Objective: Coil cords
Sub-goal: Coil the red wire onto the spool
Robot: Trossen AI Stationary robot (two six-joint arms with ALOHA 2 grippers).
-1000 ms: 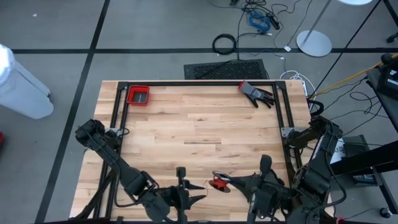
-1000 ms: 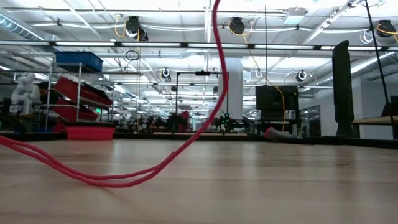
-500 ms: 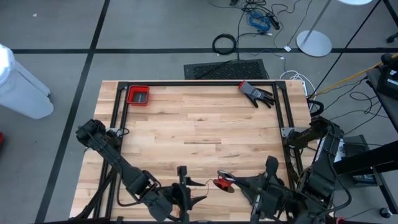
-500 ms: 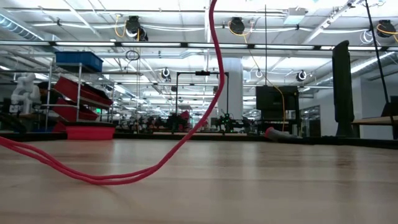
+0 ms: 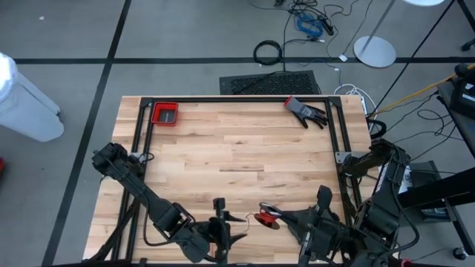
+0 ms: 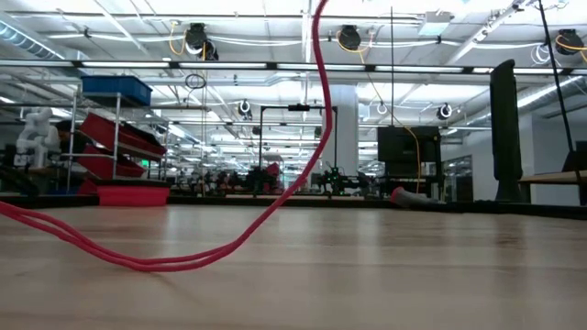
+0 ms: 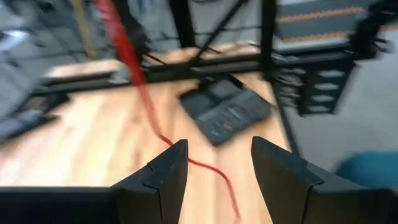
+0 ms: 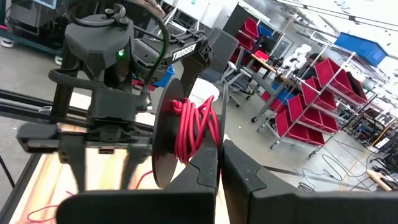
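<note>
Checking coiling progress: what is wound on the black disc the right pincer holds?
Red cord is wrapped in several loops beside the black disc; the core under the loops is covered.

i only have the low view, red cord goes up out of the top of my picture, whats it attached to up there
observer: The red cord is wound round a black disc, and the right gripper is shut on that disc's edge, holding it above the table near the front edge.

operator: ok and the left one, is it gripping the cord

observer: No. The left gripper is open; the cord only shows in the gap between its fingers, not pinched.

operator: how close are the two grippers

observer: Side by side at the front edge, apart, with a loose strand of cord running between them.
</note>
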